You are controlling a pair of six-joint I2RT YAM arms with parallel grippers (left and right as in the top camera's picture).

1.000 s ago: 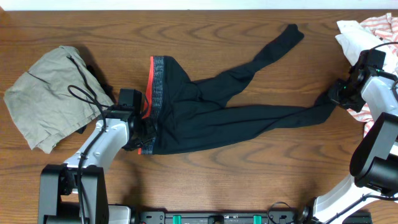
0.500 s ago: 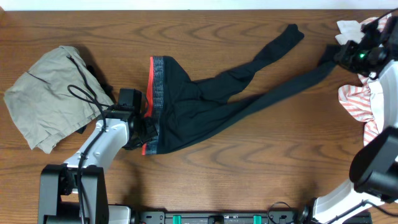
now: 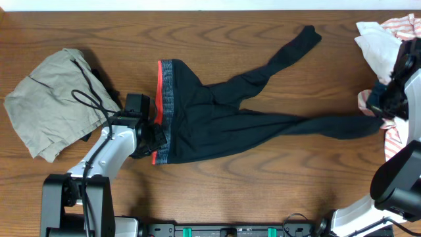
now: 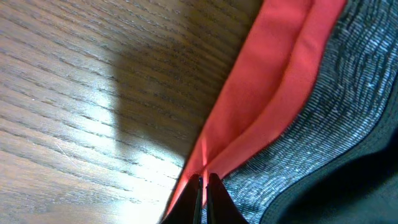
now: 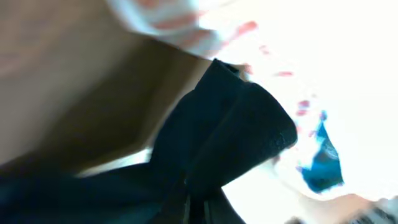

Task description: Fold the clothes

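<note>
Your left gripper (image 3: 155,139) sits at the near corner of the waistband (image 3: 166,99). In the left wrist view the left gripper (image 4: 204,183) has its fingertips pressed together with no gap showing, pinching the red edge (image 4: 267,93) of the band where it meets the wood. Grey patterned fabric lies just beside the red strip.

Your right gripper (image 3: 379,113) is at the far right of the table (image 3: 230,191), at the foot end of the lower leg (image 3: 316,125). In the right wrist view the right gripper (image 5: 196,208) is closed on that leg's black cuff (image 5: 236,130), which bunches up above the fingertips. That view is blurred, so finer detail of the hold cannot be read.

The leggings (image 3: 217,122) lie across the middle of the table, with the end of the lower leg held up off it. The waistband is at the left and stands roughly upright in the overhead view. The two legs spread apart to the right. The upper leg (image 3: 289,52) runs diagonally toward the far edge and lies free. The lower leg stretches almost straight to the right gripper.

A khaki garment (image 3: 52,102) with a dark drawstring lies crumpled at the left, near the left arm and apart from the leggings. White and red-striped garments (image 3: 378,39) are heaped at the right edge, just beside the held cuff.
</note>
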